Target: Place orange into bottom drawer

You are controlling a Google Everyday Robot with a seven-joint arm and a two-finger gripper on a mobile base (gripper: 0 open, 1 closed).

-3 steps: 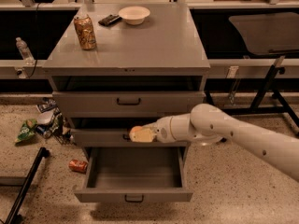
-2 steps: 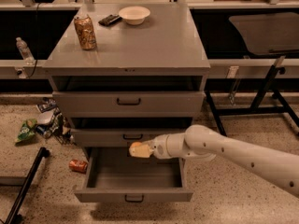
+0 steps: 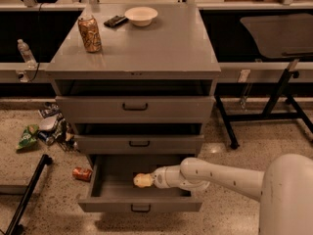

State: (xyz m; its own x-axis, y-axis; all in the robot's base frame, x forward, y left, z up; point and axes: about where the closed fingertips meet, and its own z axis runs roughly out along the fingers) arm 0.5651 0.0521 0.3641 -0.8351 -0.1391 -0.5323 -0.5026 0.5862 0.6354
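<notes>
The gripper (image 3: 143,180) hung inside the open bottom drawer (image 3: 108,205), its arm (image 3: 220,177) entering from four o'clock; whether it gripped anything could not be told.

The hand (image 3: 143,180) hangs low inside the open bottom drawer (image 3: 105,204).

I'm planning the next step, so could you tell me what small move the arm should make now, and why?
Probably ease the gripper slightly down toward the floor of the bottom drawer. That drawer stands open and the gripper hangs over its inside; the orange cannot be told apart from its tip.
</notes>
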